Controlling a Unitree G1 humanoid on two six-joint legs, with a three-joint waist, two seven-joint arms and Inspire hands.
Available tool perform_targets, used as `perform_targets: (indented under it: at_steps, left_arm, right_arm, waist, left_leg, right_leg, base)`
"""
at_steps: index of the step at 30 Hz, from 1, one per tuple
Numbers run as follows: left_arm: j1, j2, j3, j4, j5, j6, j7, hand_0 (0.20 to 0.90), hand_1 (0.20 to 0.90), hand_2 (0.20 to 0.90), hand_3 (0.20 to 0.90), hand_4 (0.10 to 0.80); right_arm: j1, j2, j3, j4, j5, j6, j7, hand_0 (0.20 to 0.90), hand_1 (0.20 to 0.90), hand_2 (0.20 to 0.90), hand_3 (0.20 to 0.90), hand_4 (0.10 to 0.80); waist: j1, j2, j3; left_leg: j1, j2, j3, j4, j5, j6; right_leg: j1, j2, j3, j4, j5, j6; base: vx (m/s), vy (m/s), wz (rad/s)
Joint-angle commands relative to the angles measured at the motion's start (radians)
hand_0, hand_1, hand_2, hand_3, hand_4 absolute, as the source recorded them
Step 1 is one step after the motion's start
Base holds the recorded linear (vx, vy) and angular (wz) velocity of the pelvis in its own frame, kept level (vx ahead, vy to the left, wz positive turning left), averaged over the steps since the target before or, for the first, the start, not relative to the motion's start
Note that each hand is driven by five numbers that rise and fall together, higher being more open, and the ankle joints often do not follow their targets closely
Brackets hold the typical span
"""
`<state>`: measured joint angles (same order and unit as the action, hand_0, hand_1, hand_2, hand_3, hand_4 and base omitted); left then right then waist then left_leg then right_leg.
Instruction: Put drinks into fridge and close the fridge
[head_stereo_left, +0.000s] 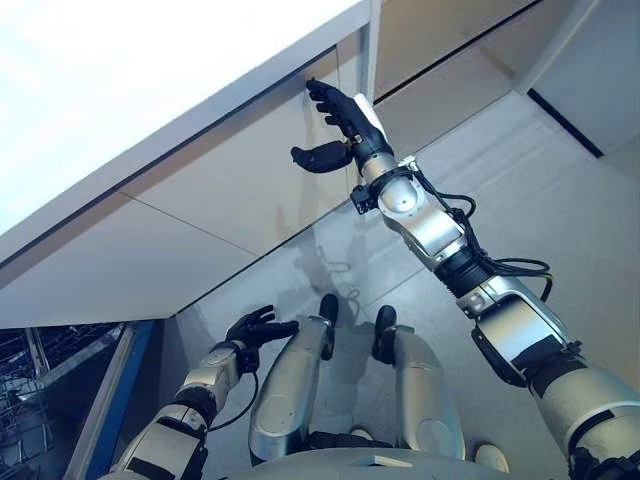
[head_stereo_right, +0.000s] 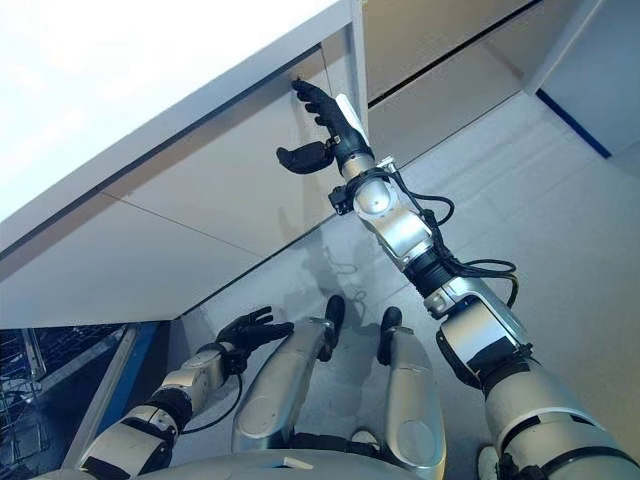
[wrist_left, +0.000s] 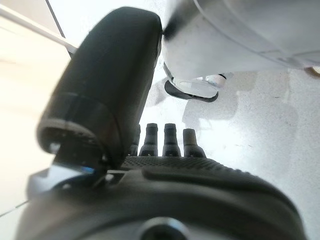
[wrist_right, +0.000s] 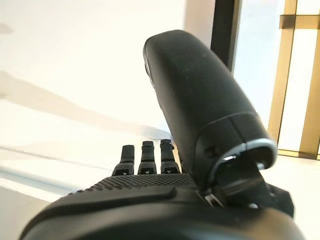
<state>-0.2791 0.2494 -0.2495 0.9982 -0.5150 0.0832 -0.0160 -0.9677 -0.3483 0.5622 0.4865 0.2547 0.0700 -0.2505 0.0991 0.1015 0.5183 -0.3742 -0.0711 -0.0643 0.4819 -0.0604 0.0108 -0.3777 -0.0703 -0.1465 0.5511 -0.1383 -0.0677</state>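
Left hand (head_stereo_left: 255, 328) low, right hand (head_stereo_left: 340, 125) — fingers straight — at fridge door (head_stereo_left: 240, 180)

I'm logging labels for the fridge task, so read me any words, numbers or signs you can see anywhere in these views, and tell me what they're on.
No text, number or sign can be read in any view.
The white door panel the right hand reaches toward is plain, with no label.
The left hand hangs low, open and empty; nothing printed shows near it.
The grey floor carries no markings.
No drinks are in view.

Your right arm: raised, stretched forward; right hand (head_stereo_left: 345, 125) fingers straight, thumb spread | your left arm: hanging low; left hand (head_stereo_left: 255, 327) relaxed, holding nothing
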Motion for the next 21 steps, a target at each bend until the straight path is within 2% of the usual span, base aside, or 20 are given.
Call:
perform_targets:
  at_steps: [1, 6, 9, 10, 12, 13, 14, 17, 18, 21]
  left_arm:
    - [0.074, 0.040, -0.053, -0.024, 0.040, -0.011, 0.008, 0.900, 0.900, 0.900, 0.900, 0.800]
    - [0.090, 0.046, -0.054, 0.005, 0.045, -0.016, -0.010, 0.900, 0.900, 0.900, 0.900, 0.800]
    - [0.112, 0.046, -0.049, 0.022, 0.056, -0.016, -0.020, 0.900, 0.900, 0.900, 0.900, 0.800]
    - [0.134, 0.045, -0.041, 0.027, 0.061, -0.021, -0.022, 0.900, 0.900, 0.900, 0.900, 0.800]
    - [0.160, 0.042, -0.029, 0.023, 0.066, -0.028, -0.025, 0.900, 0.900, 0.900, 0.900, 0.800]
    - [0.190, 0.037, -0.016, 0.014, 0.072, -0.030, -0.019, 0.900, 0.900, 0.900, 0.900, 0.800]
    - [0.206, 0.034, -0.011, 0.005, 0.072, -0.032, -0.014, 0.900, 0.900, 0.900, 0.900, 0.800]
    - [0.274, 0.021, 0.028, -0.033, 0.080, -0.035, -0.011, 0.900, 0.900, 0.900, 0.900, 0.800]
    - [0.299, 0.011, 0.045, -0.051, 0.084, -0.037, -0.010, 0.900, 0.900, 0.900, 0.900, 0.800]
    - [0.328, 0.009, 0.066, -0.069, 0.085, -0.034, -0.023, 0.900, 0.900, 0.900, 0.900, 0.800]
  right_arm:
    - [-0.204, 0.000, -0.072, -0.032, 0.037, -0.159, -0.065, 0.900, 0.900, 0.900, 0.900, 0.800]
    - [-0.164, -0.033, -0.111, 0.002, 0.083, -0.212, -0.110, 0.900, 0.900, 0.900, 0.900, 0.800]
    - [-0.071, -0.071, -0.159, 0.004, 0.119, -0.224, -0.124, 0.900, 0.900, 0.900, 0.900, 0.800]
    - [0.017, -0.092, -0.187, -0.011, 0.135, -0.244, -0.108, 0.900, 0.900, 0.900, 0.900, 0.800]
    - [0.122, -0.102, -0.218, -0.036, 0.110, -0.230, -0.097, 0.900, 0.900, 0.900, 0.900, 0.800]
    - [0.250, -0.106, -0.247, -0.074, 0.121, -0.226, -0.078, 0.900, 0.900, 0.900, 0.900, 0.800]
    - [0.308, -0.105, -0.262, -0.088, 0.119, -0.204, -0.076, 0.900, 0.900, 0.900, 0.900, 0.800]
    - [0.600, -0.100, -0.347, -0.120, 0.076, -0.229, -0.008, 0.900, 0.900, 0.900, 0.900, 0.800]
    - [0.702, -0.092, -0.368, -0.120, 0.058, -0.212, 0.014, 0.900, 0.900, 0.900, 0.900, 0.800]
    - [0.845, -0.061, -0.386, -0.059, 0.015, -0.202, 0.063, 0.900, 0.900, 0.900, 0.900, 0.800]
  waist:
    - [0.006, -0.032, -0.037]
    - [-0.002, -0.054, -0.074]
    - [-0.019, -0.076, -0.115]
    - [-0.031, -0.090, -0.139]
    - [-0.047, -0.104, -0.168]
    - [-0.063, -0.116, -0.197]
    - [-0.072, -0.122, -0.212]
    - [-0.103, -0.135, -0.274]
    - [-0.116, -0.139, -0.296]
    - [-0.133, -0.145, -0.331]
  left_leg:
    - [0.070, -0.023, 0.060, 0.055, -0.138, 0.044]
    - [0.148, -0.005, 0.055, -0.037, -0.114, 0.034]
    - [0.211, 0.005, 0.059, -0.112, -0.095, 0.026]
    - [0.242, 0.008, 0.063, -0.150, -0.086, 0.022]
    - [0.274, 0.009, 0.069, -0.188, -0.078, 0.021]
    - [0.304, 0.011, 0.077, -0.224, -0.071, 0.020]
    - [0.317, 0.013, 0.082, -0.237, -0.067, 0.019]
    - [0.367, 0.019, 0.105, -0.297, -0.059, 0.023]
    - [0.386, 0.021, 0.117, -0.325, -0.056, 0.025]
    - [0.422, 0.022, 0.134, -0.370, -0.051, 0.022]
  right_leg:
    - [0.110, 0.007, 0.053, -0.057, -0.018, 0.016]
    - [0.186, 0.014, 0.048, -0.151, 0.004, 0.023]
    - [0.245, 0.018, 0.046, -0.229, 0.022, 0.037]
    - [0.273, 0.020, 0.048, -0.270, 0.033, 0.045]
    - [0.304, 0.024, 0.050, -0.314, 0.046, 0.054]
    - [0.334, 0.026, 0.052, -0.356, 0.058, 0.063]
    - [0.347, 0.027, 0.052, -0.373, 0.065, 0.068]
    - [0.380, 0.031, 0.067, -0.430, 0.088, 0.088]
    - [0.392, 0.032, 0.074, -0.459, 0.101, 0.097]
    - [0.416, 0.032, 0.074, -0.514, 0.126, 0.114]
  base:
    - [0.037, -0.038, 0.03]
    - [0.073, -0.041, 0.02]
    - [0.070, -0.016, 0.01]
    - [0.080, -0.009, 0.01]
    - [0.091, 0.001, -0.02]
    - [0.106, 0.007, -0.06]
    - [0.097, 0.010, -0.06]
    - [0.041, 0.034, -0.08]
    - [-0.010, 0.037, -0.25]
    - [-0.030, 0.017, -0.31]
